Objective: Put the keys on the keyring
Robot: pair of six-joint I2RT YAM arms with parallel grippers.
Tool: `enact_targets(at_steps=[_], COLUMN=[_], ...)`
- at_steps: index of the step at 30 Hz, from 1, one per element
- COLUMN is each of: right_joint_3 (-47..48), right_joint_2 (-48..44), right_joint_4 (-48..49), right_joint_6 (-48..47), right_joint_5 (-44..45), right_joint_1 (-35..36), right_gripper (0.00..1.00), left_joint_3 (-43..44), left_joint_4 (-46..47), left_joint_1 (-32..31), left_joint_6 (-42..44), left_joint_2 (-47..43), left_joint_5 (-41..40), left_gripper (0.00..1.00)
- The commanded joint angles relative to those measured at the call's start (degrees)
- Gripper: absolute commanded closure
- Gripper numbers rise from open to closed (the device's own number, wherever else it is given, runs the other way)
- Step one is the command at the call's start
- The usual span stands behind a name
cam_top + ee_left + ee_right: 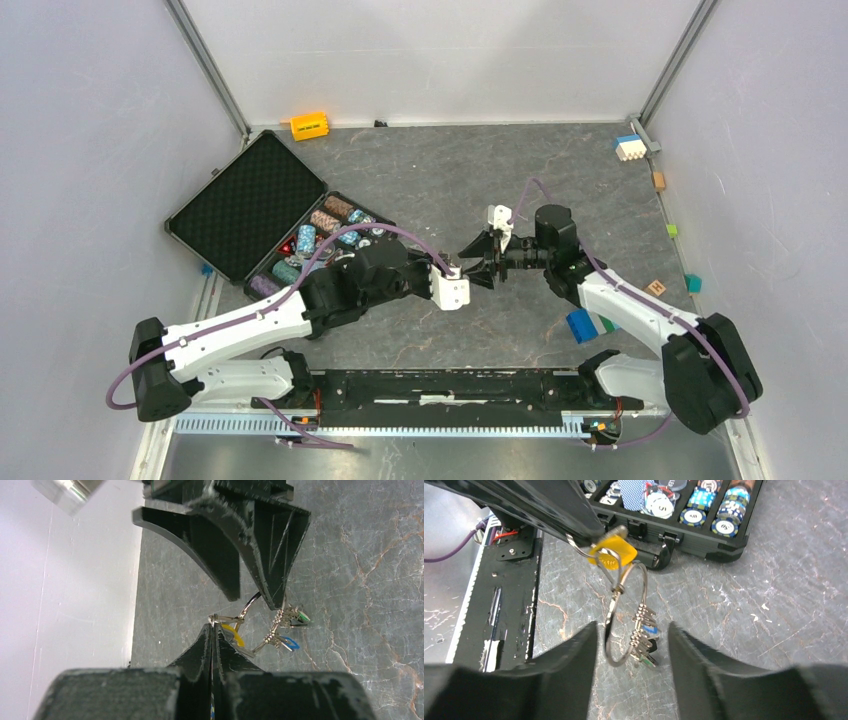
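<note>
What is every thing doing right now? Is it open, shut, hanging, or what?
Left claw: shut on the yellow-tagged key.
Right claw: open, one finger either side of the keyring.
Yellow-tagged key: pinched, up in the air.
Keyring: hanging below that key, off the table.
Other keys: bunched on the keyring.
Case: open, lid laid back.
Poker chips: packed in the case.

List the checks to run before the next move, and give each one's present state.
1. Left gripper shut on the yellow-tagged key: ok.
2. Right gripper open: ok.
3. Keyring hangs between the right gripper's open jaws: ok.
4. Blue- and green-tagged keys already on the keyring: ok.
5. Yellow-tagged key fully threaded onto the keyring: cannot tell.
</note>
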Motion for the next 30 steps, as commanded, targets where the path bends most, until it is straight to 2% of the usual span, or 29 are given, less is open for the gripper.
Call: enact_targets(at_steps=[1,10,20,24,30], right_joint_3=[0.72,5.85,6.43,-0.08,-10.74], right_joint_2=[3.24,4.64,1.55,0.26,-2.64], right_joint_4=[1.47,-6.12,-1.61,5.5,14.22], right_joint_6=[0.05,-6.92,-17.82,-20.88,-26.12], right_joint_5=[1.7,13.27,38.76,45.73,49.41], right_joint_1=[0.37,0.4,0.4,0.39,0.3], right_gripper=[0.52,0.99,1.0,1.0,1.0], left_joint_3=[3.23,2.5,12.63,15.0,11.49], left_joint_4=[2.78,2.47,-3.53,-5.34,-3.68], left_joint_1=[0.43,2.69,8.85,10.34,13.02], left_joint_6=[-2.44,-1.75,-5.01,-7.56,-12.77], left_joint_2=[-0.01,2.39,19.1,25.28,27.58], left_joint_5=[-0.28,-1.4,2.67,4.69,9.09], left_gripper=[0.98,0.98,0.98,0.98,0.98])
